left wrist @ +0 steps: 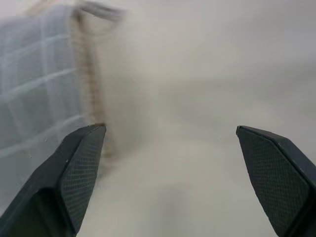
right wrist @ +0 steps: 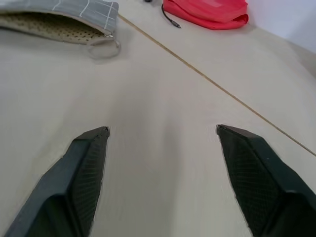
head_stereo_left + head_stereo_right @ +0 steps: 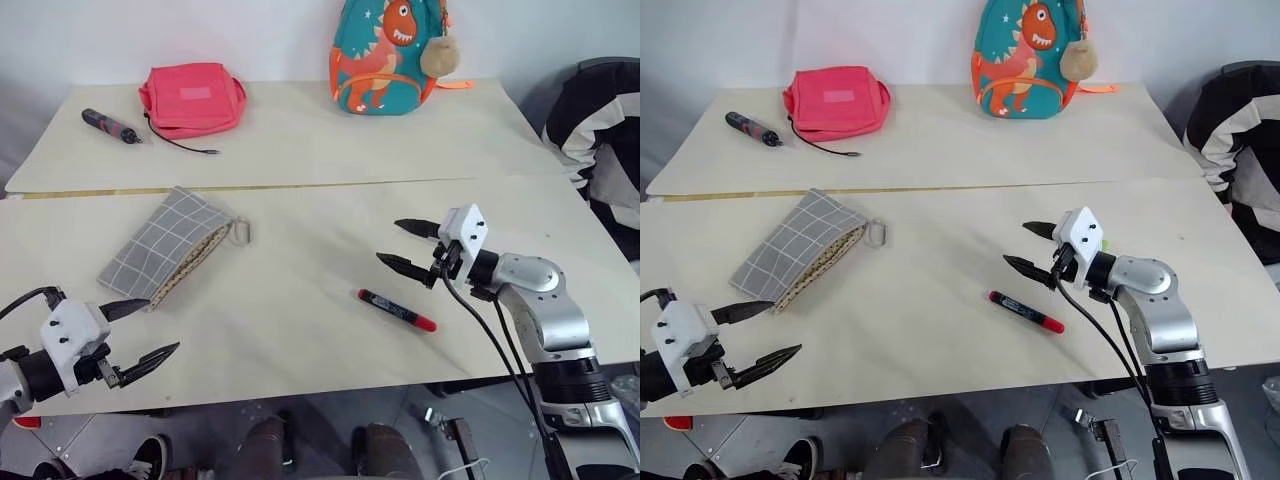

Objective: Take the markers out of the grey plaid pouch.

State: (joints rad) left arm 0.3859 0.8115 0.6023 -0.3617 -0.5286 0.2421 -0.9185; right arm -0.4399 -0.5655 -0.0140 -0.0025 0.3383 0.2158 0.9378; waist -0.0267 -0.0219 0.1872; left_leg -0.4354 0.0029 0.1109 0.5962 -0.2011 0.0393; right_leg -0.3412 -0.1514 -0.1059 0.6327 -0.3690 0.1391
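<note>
Meanwhile, one marker [image 3: 396, 309] is seen lying out on the pale table [image 3: 300, 330], well apart from the grey plaid pouch [image 3: 167, 246].

The pouch is laid flat on the robot's left, its speckled mouth turned toward the near edge and its ring pull [image 3: 240, 232] resting on the table. The left gripper [image 3: 138, 334] is held near the pouch's lower corner, fingers apart and empty; the right gripper [image 3: 404, 246] is held just beyond the marker, fingers likewise spread and empty. Farther back, a pink-red bag [image 3: 192, 97], a dark tool [image 3: 110, 125] and a dinosaur backpack [image 3: 385, 55] are set before a white wall. No writing can be read.
</note>
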